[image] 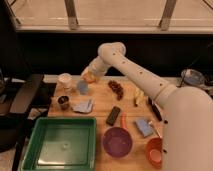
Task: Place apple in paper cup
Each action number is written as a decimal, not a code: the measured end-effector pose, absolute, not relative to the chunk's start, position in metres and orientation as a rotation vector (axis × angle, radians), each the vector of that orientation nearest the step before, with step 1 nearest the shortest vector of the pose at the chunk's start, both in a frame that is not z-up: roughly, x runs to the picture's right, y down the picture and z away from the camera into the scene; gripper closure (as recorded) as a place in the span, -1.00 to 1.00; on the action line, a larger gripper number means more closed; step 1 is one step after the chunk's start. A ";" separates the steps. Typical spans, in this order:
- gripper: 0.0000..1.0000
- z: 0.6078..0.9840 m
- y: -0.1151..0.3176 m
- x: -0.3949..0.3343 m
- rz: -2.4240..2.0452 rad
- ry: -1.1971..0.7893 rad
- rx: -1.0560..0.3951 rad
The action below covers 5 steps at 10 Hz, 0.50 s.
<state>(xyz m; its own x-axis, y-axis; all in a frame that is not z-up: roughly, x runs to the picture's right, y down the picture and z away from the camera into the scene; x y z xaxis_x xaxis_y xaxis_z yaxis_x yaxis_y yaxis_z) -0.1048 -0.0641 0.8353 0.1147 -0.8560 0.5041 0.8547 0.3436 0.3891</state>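
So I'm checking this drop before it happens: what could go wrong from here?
The gripper, shut on the apple, hangs nearer the light blue cup than the paper cup, so the apple might land in the wrong cup. The apple looks about cup-wide, so it might sit on the rim or tip the cup.
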 end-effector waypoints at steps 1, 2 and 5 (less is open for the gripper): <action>1.00 0.840 -0.069 -0.130 -1.290 -0.760 0.031; 1.00 0.845 -0.074 -0.150 -1.320 -0.777 0.061; 1.00 0.855 -0.089 -0.189 -1.386 -0.822 0.148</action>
